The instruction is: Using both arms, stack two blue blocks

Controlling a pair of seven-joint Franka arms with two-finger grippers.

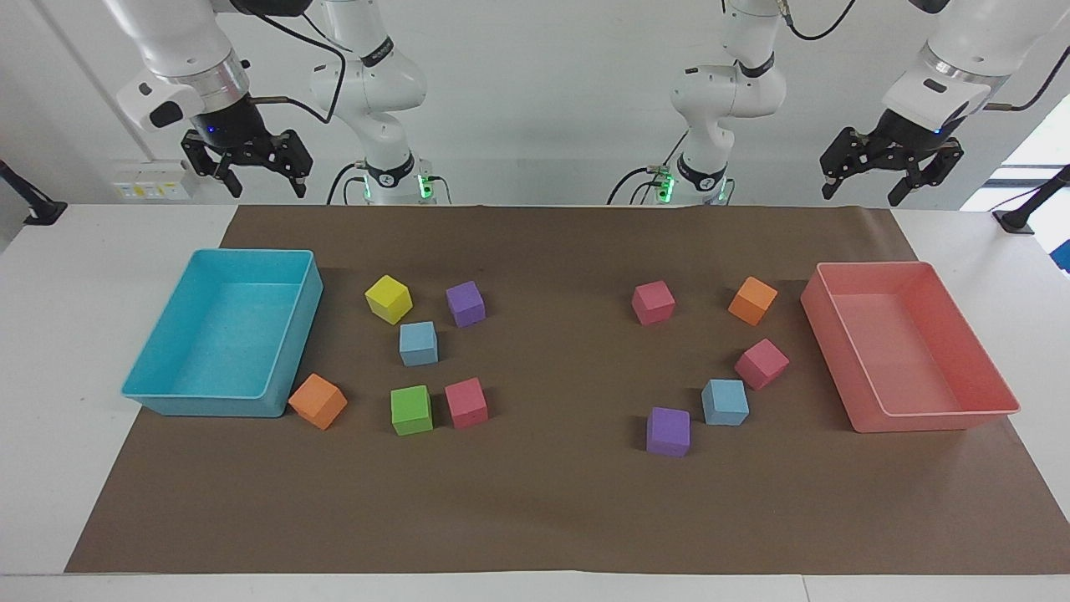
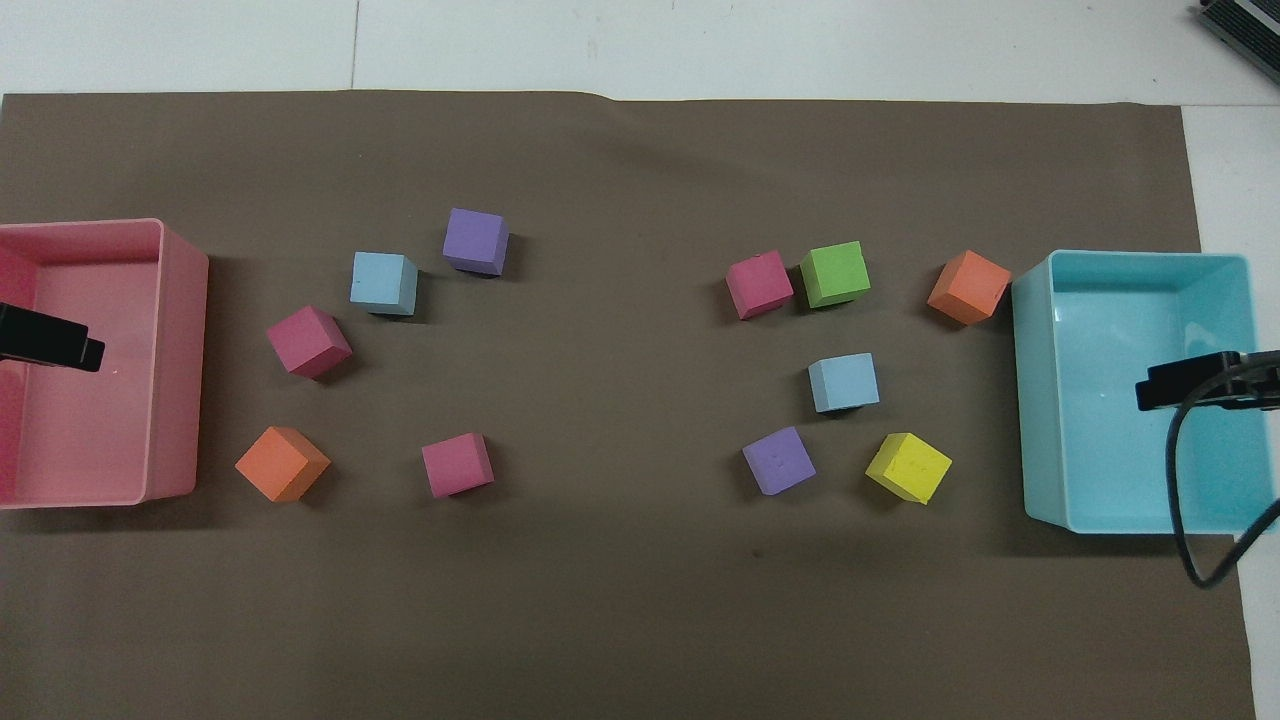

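Observation:
One blue block [image 1: 418, 343] [image 2: 843, 382] lies toward the right arm's end of the table, among yellow, purple, green and pink cubes. The other blue block [image 1: 725, 401] [image 2: 384, 283] lies toward the left arm's end, beside a purple cube [image 1: 668, 431] and a pink cube [image 1: 761, 363]. My right gripper [image 1: 261, 177] hangs high and open over the turquoise bin [image 1: 150, 393], empty. My left gripper [image 1: 865, 191] hangs high and open over the pink bin [image 1: 936, 422], empty. Both are well apart from the blocks.
Around the blue blocks lie a yellow cube [image 1: 389, 298], a purple cube [image 1: 466, 303], a green cube [image 1: 411, 410], pink cubes [image 1: 466, 402] [image 1: 653, 302] and orange cubes [image 1: 318, 400] [image 1: 752, 300]. All rest on a brown mat [image 1: 535, 502].

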